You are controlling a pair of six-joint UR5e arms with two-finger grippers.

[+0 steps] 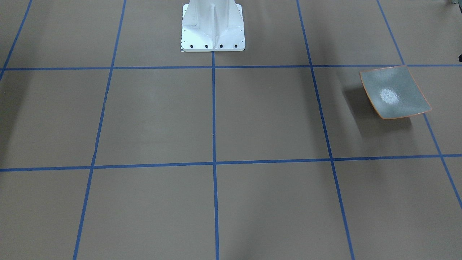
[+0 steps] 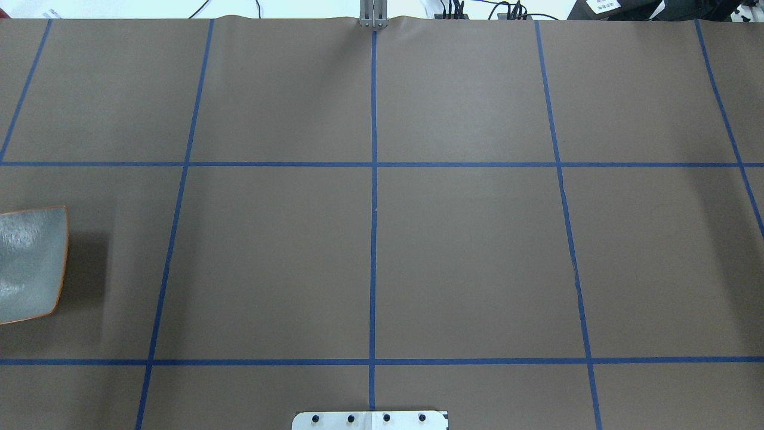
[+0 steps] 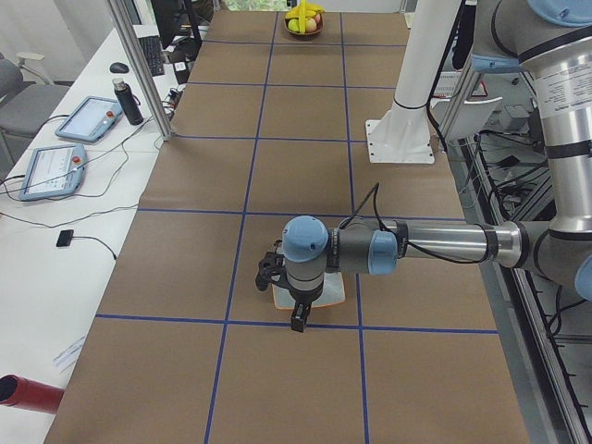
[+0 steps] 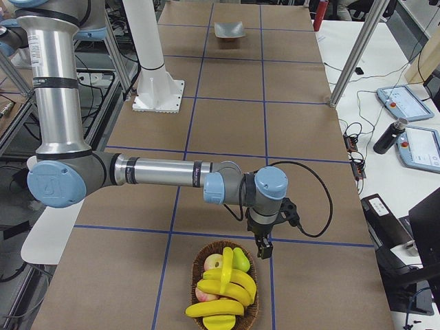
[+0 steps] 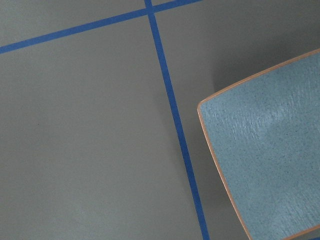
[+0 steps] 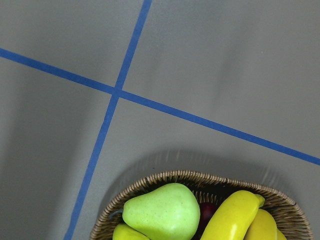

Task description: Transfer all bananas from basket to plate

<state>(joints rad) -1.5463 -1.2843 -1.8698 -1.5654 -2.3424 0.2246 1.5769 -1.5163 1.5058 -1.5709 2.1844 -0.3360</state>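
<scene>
Exterior right view: I see bananas (image 4: 223, 290) piled in wicker basket (image 6: 170, 175) at right end of bench (image 1: 267, 115), next to green pear (image 6: 160, 212). Right gripper (image 4: 263, 249) hangs just past basket rim, over bench. Fingers too small for me; cannot tell if spread or pressed together. Plate (image 1: 395, 94) sits at left end, well apart from basket. Left gripper (image 3: 298, 322) hangs over plate edge. Same there, I cannot tell about fingers.

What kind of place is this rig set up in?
Most likely a robotics lab test cell: the table is covered in brown paper marked with a blue tape grid, and teach pendants with trailing cables lie on the side bench.
</scene>
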